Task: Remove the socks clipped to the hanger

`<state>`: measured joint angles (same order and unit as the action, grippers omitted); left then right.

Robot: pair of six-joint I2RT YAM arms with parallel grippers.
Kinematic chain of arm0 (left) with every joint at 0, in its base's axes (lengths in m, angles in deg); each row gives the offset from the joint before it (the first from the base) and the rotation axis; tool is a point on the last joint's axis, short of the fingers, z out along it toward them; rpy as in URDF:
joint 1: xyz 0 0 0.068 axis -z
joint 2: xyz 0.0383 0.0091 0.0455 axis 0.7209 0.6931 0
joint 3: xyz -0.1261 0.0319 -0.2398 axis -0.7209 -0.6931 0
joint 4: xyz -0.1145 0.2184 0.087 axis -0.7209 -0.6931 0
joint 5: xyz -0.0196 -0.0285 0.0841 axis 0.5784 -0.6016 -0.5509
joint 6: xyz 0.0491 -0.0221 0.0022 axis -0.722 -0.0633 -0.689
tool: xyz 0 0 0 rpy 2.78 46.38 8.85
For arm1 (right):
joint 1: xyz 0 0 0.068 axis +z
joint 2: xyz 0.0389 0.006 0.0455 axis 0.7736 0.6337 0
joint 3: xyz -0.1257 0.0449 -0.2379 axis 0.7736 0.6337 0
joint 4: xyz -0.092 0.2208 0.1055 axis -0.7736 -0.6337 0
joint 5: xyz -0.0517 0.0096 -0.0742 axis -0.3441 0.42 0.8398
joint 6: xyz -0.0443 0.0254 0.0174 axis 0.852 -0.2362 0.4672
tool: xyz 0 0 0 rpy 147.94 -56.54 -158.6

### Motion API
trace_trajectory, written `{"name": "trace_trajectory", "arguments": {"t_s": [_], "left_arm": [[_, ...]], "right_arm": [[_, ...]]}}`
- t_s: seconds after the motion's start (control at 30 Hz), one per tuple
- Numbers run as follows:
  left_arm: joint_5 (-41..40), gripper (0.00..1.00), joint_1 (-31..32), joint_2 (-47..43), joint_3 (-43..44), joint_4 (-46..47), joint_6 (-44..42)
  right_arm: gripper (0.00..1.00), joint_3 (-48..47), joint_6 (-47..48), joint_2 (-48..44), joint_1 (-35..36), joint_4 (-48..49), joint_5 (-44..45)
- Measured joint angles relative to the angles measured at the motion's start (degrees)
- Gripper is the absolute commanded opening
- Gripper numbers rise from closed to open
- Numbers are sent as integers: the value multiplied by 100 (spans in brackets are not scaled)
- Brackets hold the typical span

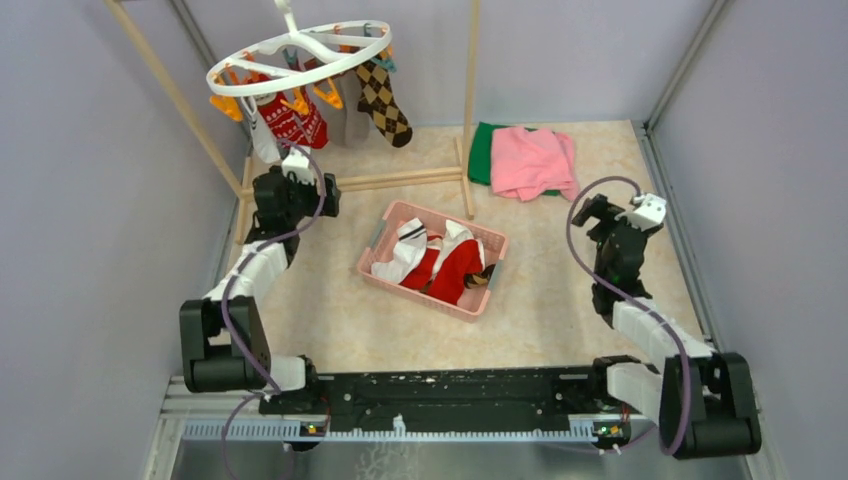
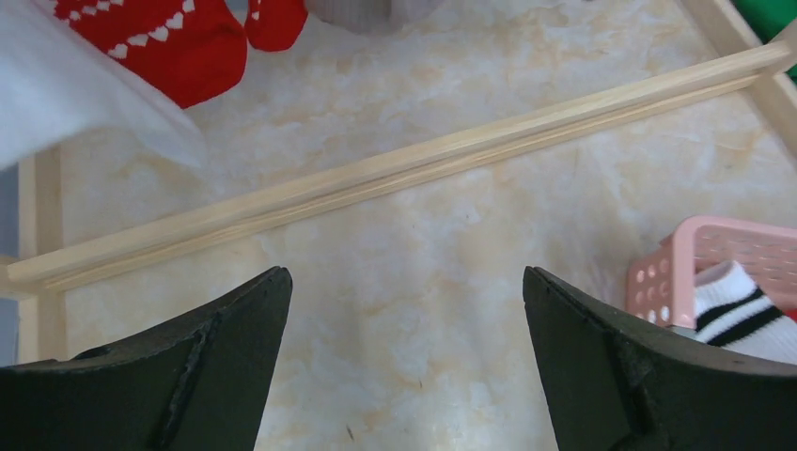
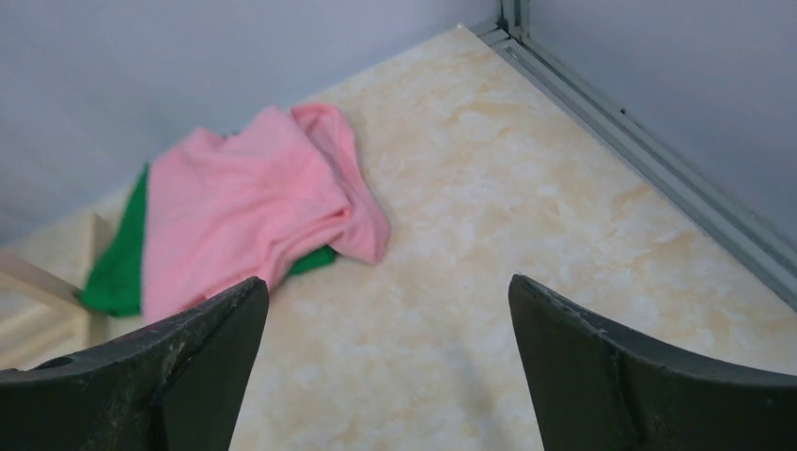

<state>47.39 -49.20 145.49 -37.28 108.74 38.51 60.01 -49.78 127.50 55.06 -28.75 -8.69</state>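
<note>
Centrally, pink basket (image 1: 418,296) holding red-and-white socks (image 1: 450,268), more socks (image 1: 300,122) on hanger (image 1: 297,42)

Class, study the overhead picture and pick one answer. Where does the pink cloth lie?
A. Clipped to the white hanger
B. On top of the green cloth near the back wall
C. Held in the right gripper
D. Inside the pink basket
B: the pink cloth lies crumpled over the green cloth on the table by the back wall, well apart from the basket. The right wrist view shows the same.
</note>
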Motion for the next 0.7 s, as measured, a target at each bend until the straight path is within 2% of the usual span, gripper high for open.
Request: {"name": "trace_trajectory", "arguments": {"t_s": [0.13, 0.3, 0.43, 0.53, 0.7], "left_arm": [[468, 99, -227, -417, 597, -1425, 0], [833, 99, -501, -706, 1069, -2959, 7], [1167, 99, -1038, -857, 1412, -3751, 87], [1231, 99, -1394, -841, 1720, -4079, 162], [1591, 99, -1593, -614, 2103, -4498, 179]], "right_arm": [[99, -511, -1261, -756, -7, -1274, -151], [99, -614, -1810, -964, 258, -1886, -1259], [99, -1244, -1600, -511, 1600, -2741, -1182], [99, -1904, -1266, -50, 2503, -2870, -1270], [96, -3375, -778, 1342, 2693, -2846, -2094]]}}
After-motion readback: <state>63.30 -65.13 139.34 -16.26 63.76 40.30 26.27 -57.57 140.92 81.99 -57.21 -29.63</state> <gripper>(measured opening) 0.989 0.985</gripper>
